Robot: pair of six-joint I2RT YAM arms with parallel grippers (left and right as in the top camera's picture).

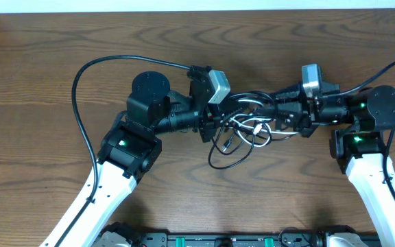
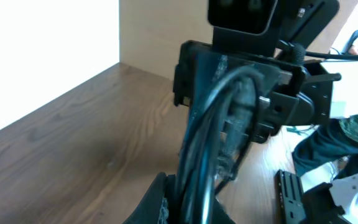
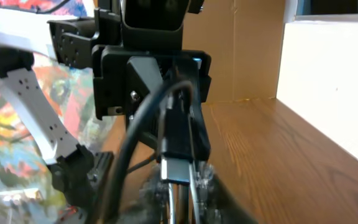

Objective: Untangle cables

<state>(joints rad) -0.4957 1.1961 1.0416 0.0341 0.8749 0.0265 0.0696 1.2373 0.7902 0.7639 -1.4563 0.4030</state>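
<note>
Left gripper (image 1: pixel 217 127) faces right gripper (image 1: pixel 280 115), both pinching cables (image 1: pixel 233 152).

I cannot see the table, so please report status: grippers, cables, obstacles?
Both shut on cables: left gripper, right gripper, facing each other closely. Tangle bunched between them, one loop lying loose. No obstacle seen.

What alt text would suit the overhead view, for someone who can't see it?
Seen from above, two robot arms reach inward over a brown wooden table, the left gripper and right gripper facing each other. Between and below them lies a knot of thin cables, mostly black, one white.
</note>
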